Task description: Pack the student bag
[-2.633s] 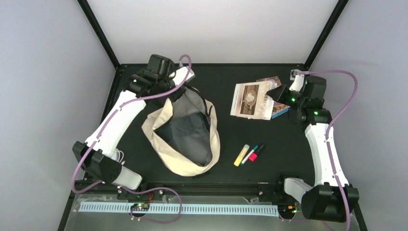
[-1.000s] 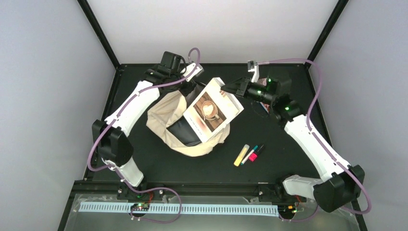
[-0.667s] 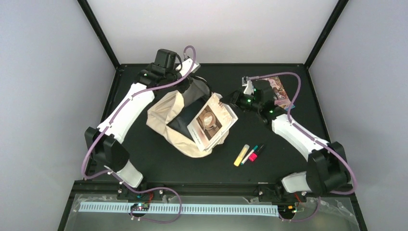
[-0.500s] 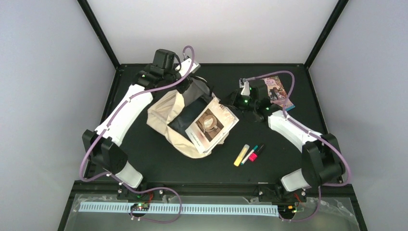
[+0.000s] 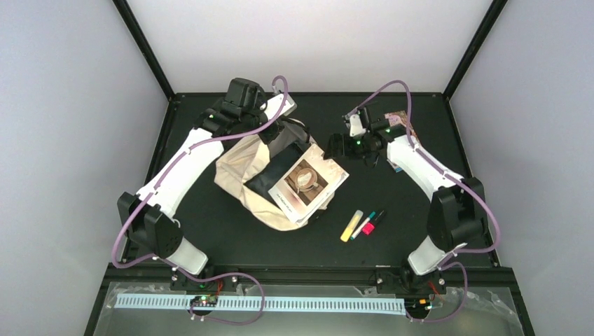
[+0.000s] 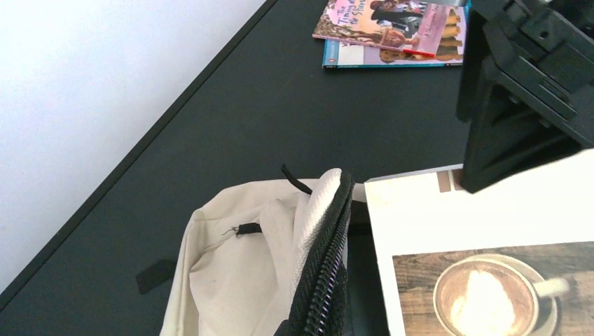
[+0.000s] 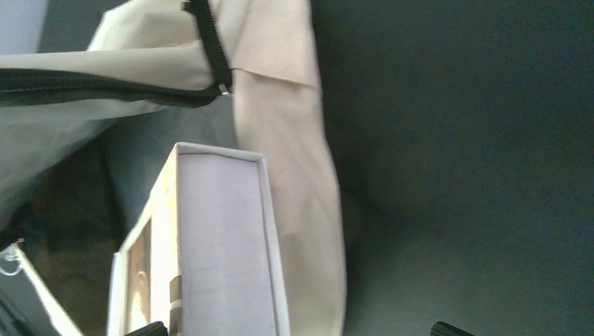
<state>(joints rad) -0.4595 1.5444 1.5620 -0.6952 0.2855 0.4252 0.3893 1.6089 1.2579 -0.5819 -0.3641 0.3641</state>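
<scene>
Okay, student bag (image 5: 237,176) lies on the bench (image 5: 420,231), mouth open, grey lining showing. Left tool (image 5: 279,130) is clenched on the bag's far zipper rim, with that edge lifted. Coffee-cover book (image 5: 308,183) lies across the bag's open mouth, its right end over the bag's right rim. Right tool (image 5: 335,145) sits just off the bag's far right side, at the book's corner, jaws spread wide, gripping nothing. Three markers (image 5: 363,225) lie near the bag's near right side, not touching it. Two more books (image 6: 392,31) lie well off to the bag's far right.
</scene>
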